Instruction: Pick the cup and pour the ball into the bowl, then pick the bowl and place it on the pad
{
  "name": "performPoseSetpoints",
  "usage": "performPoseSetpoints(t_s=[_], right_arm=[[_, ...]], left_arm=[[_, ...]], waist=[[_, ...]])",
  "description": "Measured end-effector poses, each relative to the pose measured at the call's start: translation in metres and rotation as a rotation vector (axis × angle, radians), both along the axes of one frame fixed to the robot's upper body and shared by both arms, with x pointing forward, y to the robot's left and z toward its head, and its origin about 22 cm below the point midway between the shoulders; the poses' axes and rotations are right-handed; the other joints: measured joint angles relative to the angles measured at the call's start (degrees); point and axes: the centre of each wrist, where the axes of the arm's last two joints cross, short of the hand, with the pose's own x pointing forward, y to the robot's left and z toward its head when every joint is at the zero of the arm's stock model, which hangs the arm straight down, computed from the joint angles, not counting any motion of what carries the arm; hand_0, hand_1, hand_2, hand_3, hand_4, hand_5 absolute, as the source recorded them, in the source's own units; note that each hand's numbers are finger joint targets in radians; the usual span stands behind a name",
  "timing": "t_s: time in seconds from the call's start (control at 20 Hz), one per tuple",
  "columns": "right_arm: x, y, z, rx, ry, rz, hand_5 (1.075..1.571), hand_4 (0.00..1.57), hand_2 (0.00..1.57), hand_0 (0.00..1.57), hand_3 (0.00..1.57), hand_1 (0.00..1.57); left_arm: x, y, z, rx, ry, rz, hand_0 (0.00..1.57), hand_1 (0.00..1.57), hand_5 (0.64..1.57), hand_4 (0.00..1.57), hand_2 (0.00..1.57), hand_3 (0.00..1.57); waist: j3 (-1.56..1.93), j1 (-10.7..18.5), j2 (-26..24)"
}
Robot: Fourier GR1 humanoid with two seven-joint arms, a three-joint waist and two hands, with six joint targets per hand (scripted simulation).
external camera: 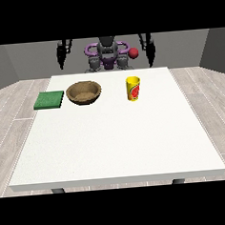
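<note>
A yellow cup point(133, 88) with a red mark stands upright on the white table point(117, 142), right of centre near the far edge. A red ball point(134, 53) shows above the cup, beside the robot's torso, and touches neither hand. The brown bowl point(84, 92) sits left of the cup, with nothing showing inside it. A green pad point(49, 99) lies flat at the bowl's left. The hand at the view's left point(61, 60) and the hand at the view's right point(151, 55) hang beyond the table's far edge, fingers straight down, holding nothing.
The robot's torso point(108, 57) stands behind the far edge at the middle. Cup, bowl and pad form a row along the far third of the table. Wooden floor surrounds the table.
</note>
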Motion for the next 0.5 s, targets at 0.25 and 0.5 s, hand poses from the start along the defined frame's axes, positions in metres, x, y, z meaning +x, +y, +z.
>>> performPoseSetpoints(t_s=[0.25,0.5], right_arm=[[0.001,-0.005,0.019,-0.019,-0.02,0.004,1.563,0.12,0.0,0.0,0.0,0.0],[-0.024,-0.035,-0.017,0.105,-0.021,-0.003,1.563,0.0,0.0,0.0,0.0,0.0]], left_arm=[[0.001,0.004,0.017,0.019,-0.02,-0.002,0.0,0.0,1.47,0.0,0.0,0.0],[-0.009,-0.022,0.011,-0.029,-0.125,0.036,0.0,0.0,1.473,0.0,0.0,0.0]], waist=[[0.63,0.0,-9.3],[1.06,-0.7,-8.8]])
